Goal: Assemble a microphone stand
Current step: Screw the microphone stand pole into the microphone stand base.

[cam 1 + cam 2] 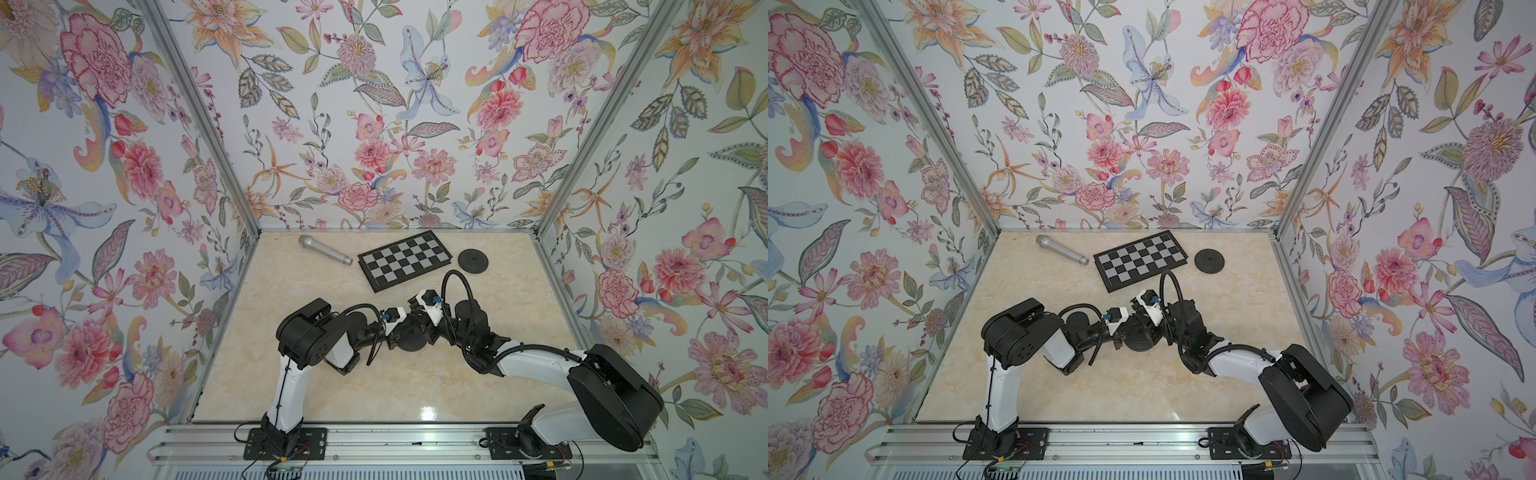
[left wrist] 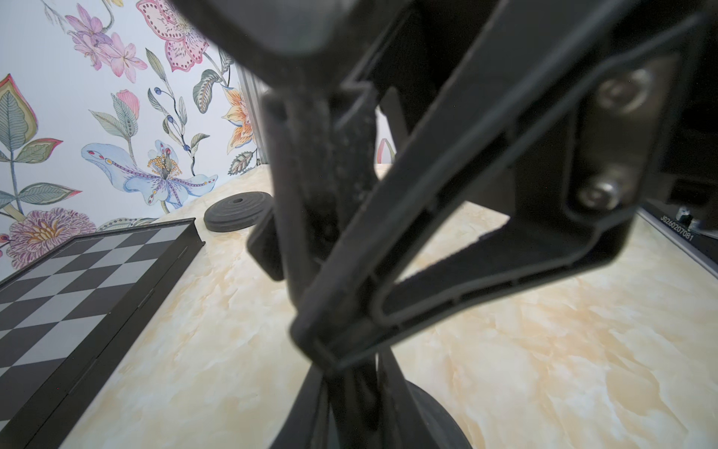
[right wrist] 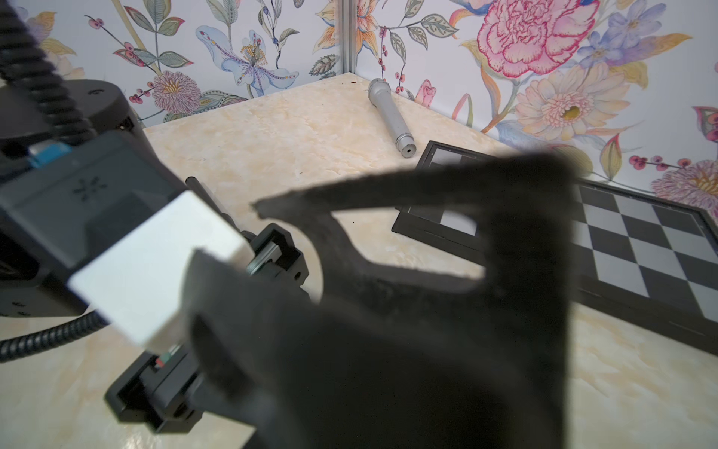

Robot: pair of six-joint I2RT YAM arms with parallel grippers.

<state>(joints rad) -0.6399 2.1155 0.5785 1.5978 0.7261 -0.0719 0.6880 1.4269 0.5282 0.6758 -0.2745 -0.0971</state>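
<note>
Brightly and evenly lit from above in both top views, with a small white glare patch on the glossy tabletop [image 1: 428,412] near its front edge, only faint soft shadows beneath the arms [image 1: 286,386], and wide-angle stretching of the floral walls [image 1: 83,208] toward the corners. Sharp in the distance but slightly blurred up close in the left wrist view (dark fingers [image 2: 388,241] filling the middle), with the chessboard [image 2: 77,280] crisp behind. Likewise in the right wrist view: foreground fingers [image 3: 427,342] fuzzy and underexposed, microphone [image 3: 390,112] and floral walls in clear, bright focus.
</note>
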